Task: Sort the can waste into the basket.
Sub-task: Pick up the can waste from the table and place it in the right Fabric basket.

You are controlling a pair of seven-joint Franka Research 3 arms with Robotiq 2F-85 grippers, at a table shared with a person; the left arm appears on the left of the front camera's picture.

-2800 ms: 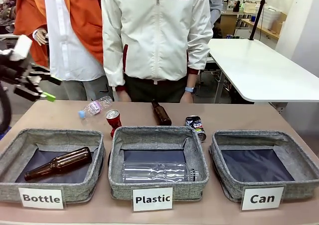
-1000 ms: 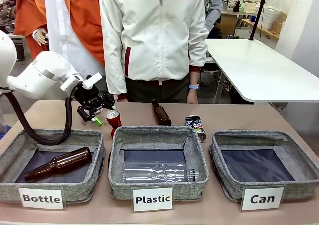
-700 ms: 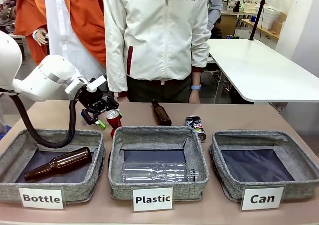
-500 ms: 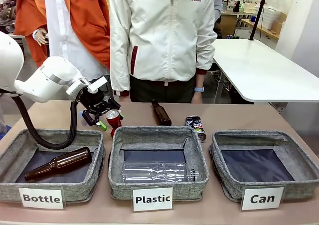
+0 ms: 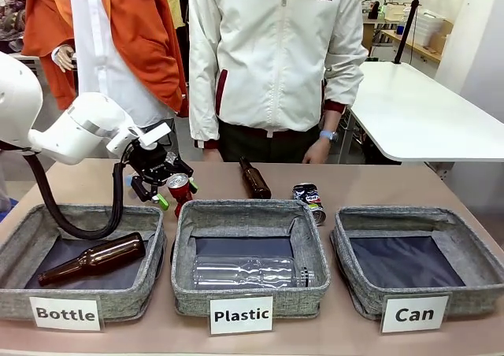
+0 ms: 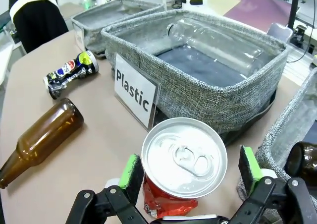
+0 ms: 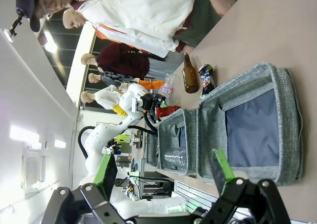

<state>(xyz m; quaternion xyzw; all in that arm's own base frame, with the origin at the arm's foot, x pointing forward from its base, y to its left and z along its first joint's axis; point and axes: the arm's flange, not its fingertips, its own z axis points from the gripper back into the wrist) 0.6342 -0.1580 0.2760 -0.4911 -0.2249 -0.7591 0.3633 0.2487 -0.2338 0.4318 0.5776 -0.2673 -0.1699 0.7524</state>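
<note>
The red can (image 5: 180, 191) with a silver top (image 6: 184, 157) stands upright on the table behind the Plastic basket's far left corner. My left gripper (image 5: 176, 191) is open, its green pads (image 6: 132, 170) on either side of this can, with a narrow gap showing on one side. The black can (image 5: 309, 201) lies on its side between the Plastic and Can baskets, also seen at the upper left (image 6: 71, 75). The Can basket (image 5: 357, 273) stands at the right with just its dark lining inside. My right gripper (image 7: 164, 168) is open and holds nothing, off to the right of that basket (image 7: 292, 130).
The Plastic basket (image 5: 250, 293) holds a clear bottle; the Bottle basket (image 5: 20, 301) holds a brown bottle. Another brown bottle (image 5: 254, 179) lies on the table behind them. Two people stand at the far edge; one hand (image 5: 317, 150) hangs near the table.
My left arm swung in from the left and lowered its gripper around the red can, creeping slightly right in the last second. The person in white shifted to the right.
</note>
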